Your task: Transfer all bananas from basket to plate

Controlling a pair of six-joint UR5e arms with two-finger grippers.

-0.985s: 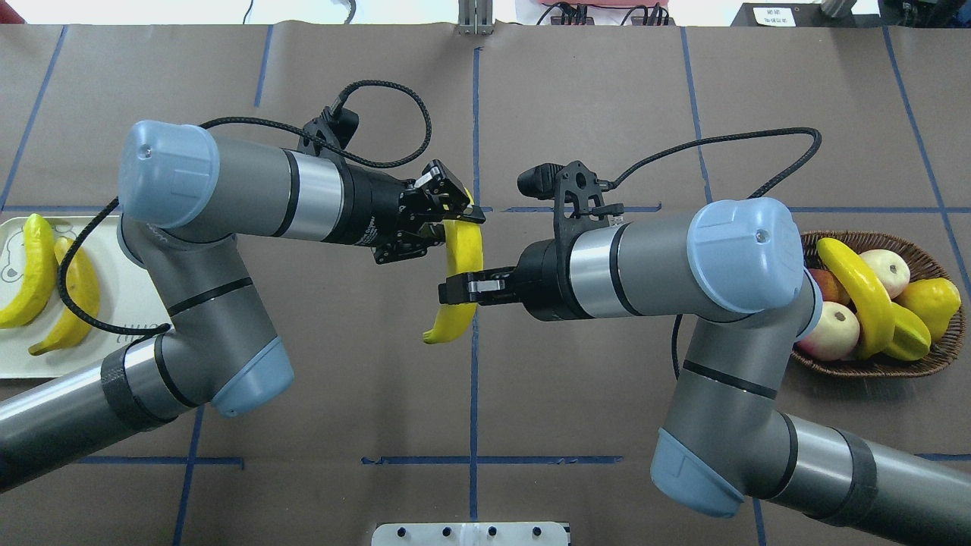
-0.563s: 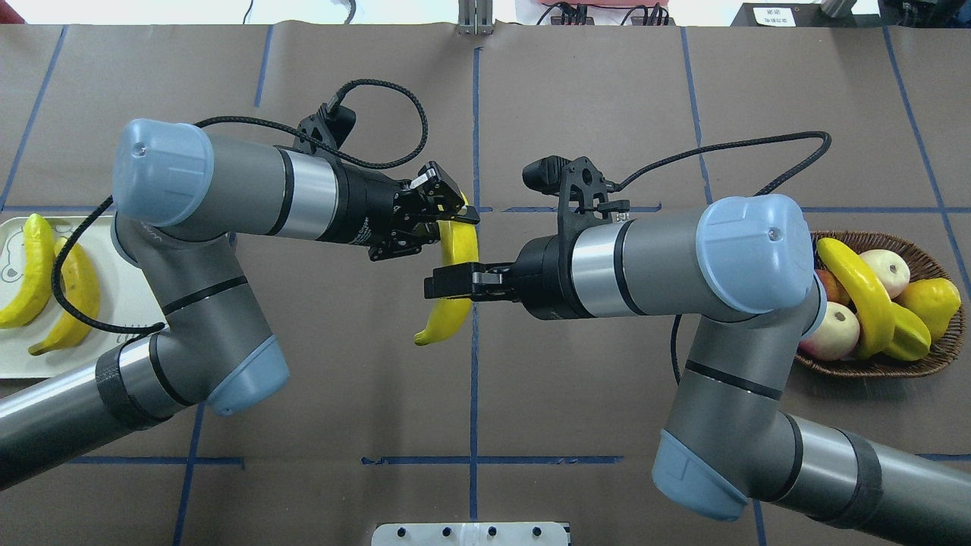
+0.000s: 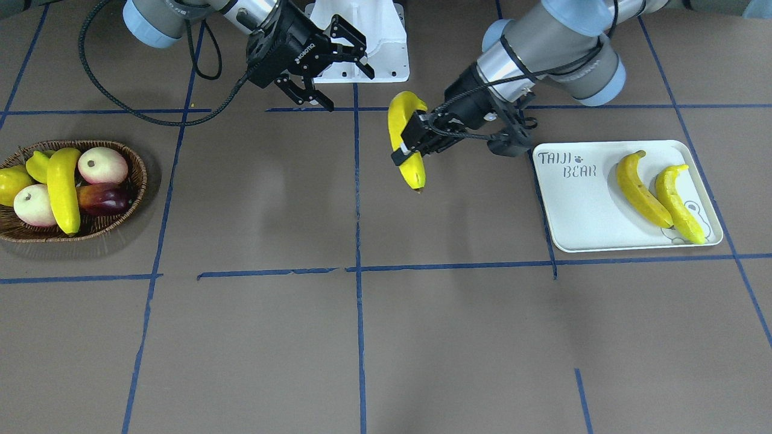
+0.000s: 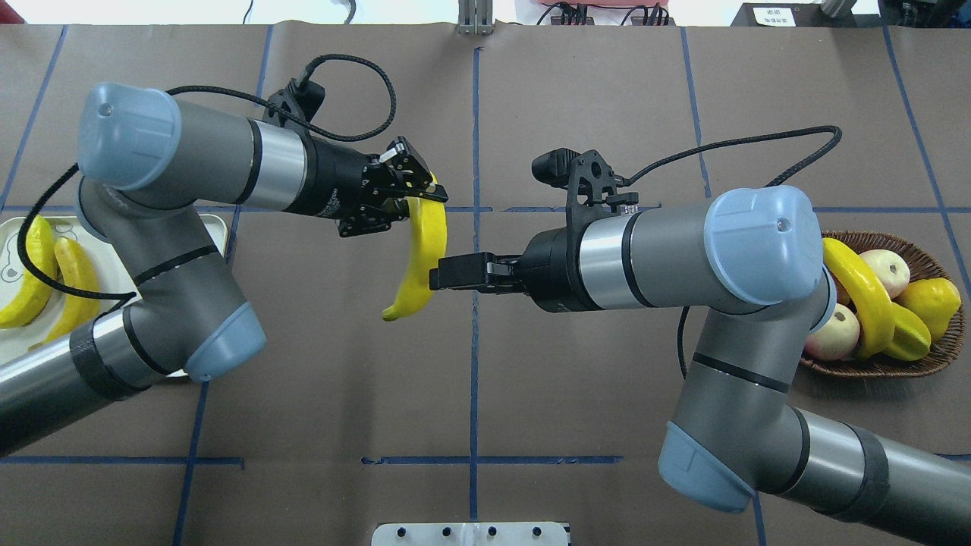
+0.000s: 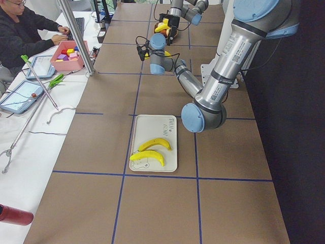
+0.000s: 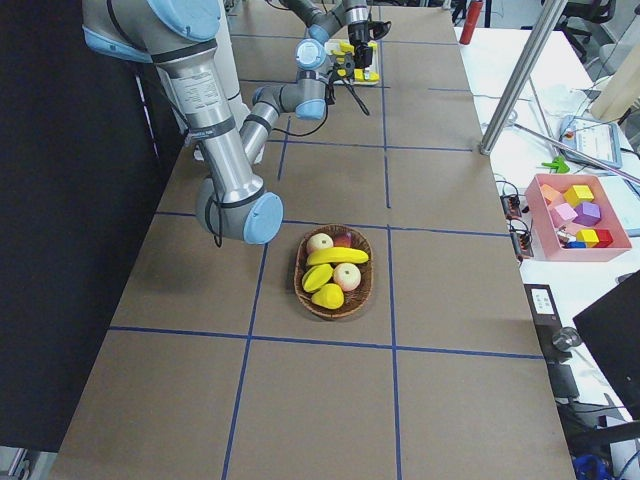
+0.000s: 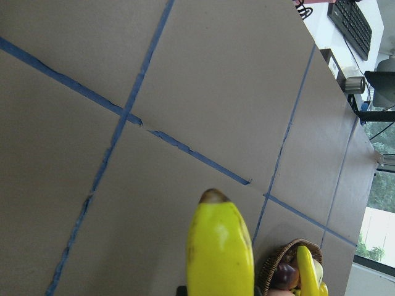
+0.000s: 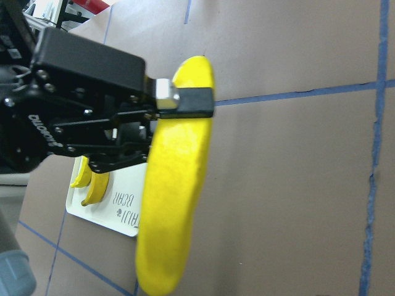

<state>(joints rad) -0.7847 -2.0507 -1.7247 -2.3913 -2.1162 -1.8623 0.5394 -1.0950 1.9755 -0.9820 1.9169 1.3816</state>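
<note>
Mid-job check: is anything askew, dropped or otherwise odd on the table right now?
Nothing stands out. The left gripper is shut on a banana near one end, in mid-air; the right gripper is open, apart from it. Two bananas lie flat inside the plate, a fourth banana sits in the basket with other fruit. Nothing spilled or tipped.

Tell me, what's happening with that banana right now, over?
Left gripper shut on banana, mid-air. Right gripper open, apart from it. Two bananas on plate, one banana in basket. Nothing between banana and plate.
</note>
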